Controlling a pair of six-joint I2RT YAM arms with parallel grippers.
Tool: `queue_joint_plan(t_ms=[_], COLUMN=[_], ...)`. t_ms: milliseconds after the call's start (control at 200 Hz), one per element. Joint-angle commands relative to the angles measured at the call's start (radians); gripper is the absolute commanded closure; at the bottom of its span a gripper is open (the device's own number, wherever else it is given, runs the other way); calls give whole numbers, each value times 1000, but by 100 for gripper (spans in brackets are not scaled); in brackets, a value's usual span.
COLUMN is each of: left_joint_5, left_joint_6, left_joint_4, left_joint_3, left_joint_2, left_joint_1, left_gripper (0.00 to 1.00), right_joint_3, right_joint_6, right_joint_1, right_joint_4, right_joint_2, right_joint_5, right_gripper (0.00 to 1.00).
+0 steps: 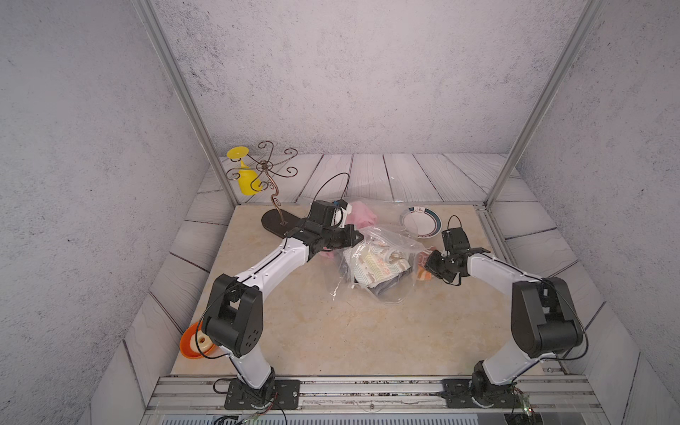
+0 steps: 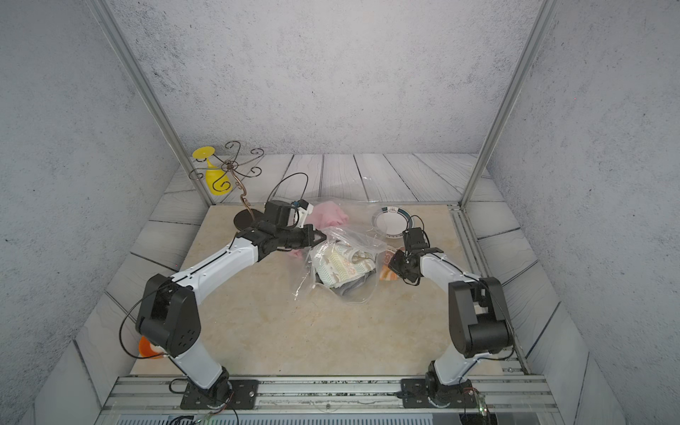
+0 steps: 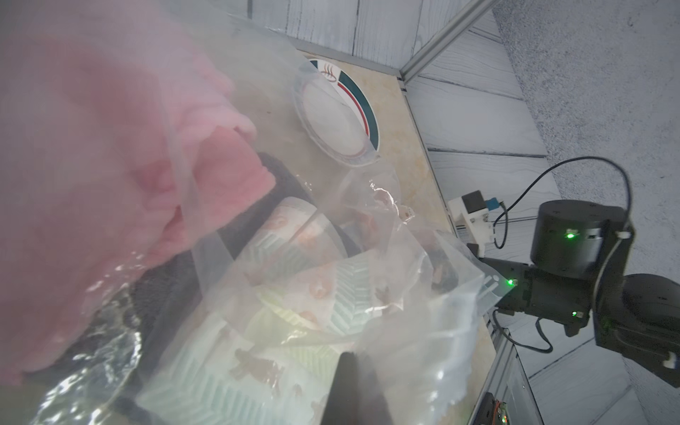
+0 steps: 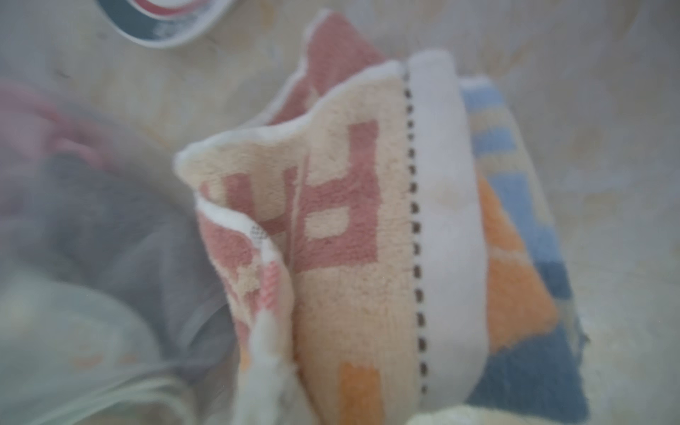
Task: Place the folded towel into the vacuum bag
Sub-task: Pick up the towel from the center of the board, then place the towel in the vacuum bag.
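Towel (image 4: pixel 353 228) sits pinched between right gripper (image 1: pixel 428 263) jaws, just beside bag (image 1: pixel 386 235); left gripper (image 1: pixel 360 239) jaws clamp shut on bag's raised rim

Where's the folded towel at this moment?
The folded towel is right of centre in both top views, at the tip of the right gripper, beside the vacuum bag and nearer the robot than the plate.

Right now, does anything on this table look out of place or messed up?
The vacuum bag lies crumpled, and its far edge seems to drape over the plate. The folded towel has a corner curling loose. An orange bowl sits right at the edge of the table, beside the left arm.
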State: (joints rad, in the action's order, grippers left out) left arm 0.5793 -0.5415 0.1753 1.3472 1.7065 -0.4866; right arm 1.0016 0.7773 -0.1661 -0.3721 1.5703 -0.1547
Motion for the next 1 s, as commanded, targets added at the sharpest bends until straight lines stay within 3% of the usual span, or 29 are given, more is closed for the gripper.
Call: queue_joint_plan(t_ms=[0,135,240,370,525,606,766,886,996], left_joint_5=[55,56,47,44,35,34,60,140,214], left_joint_6=[-5,-38,-59,-70,-75,-71,-42,-20,22], left_joint_4=[-61,-77,-76,-57,-29,-22,7,10,52], left_joint_3=[27,30,46,92,157,188,229,233,235], left_joint_2=[21,38,60,94,122,131,126,88,46], left_joint_1=[-8,-7,-9,-9,-9,-9,-9,-9,-9], left_gripper=[100,100,100,100,100,100,100,100,100], right_joint_3=[60,111,131,189,169,126,113,156,210], right_joint_6=[-93,-162,-186,-210,-297,-350,-415,-331,-262], right_joint_1=[3,2,-8,-66,-164,-202,-237,-232,-222], right_joint_4=[15,84,203,258,154,64,-65,-86,-111], right_joint_2=[-170,-311,-388,-383,-328,-262,-71,64,165], right_joint_5=[9,-63,-236,-497,-634,-617,-452,-230,-138], right_gripper=[100,100,100,97,96,96,97,97,97])
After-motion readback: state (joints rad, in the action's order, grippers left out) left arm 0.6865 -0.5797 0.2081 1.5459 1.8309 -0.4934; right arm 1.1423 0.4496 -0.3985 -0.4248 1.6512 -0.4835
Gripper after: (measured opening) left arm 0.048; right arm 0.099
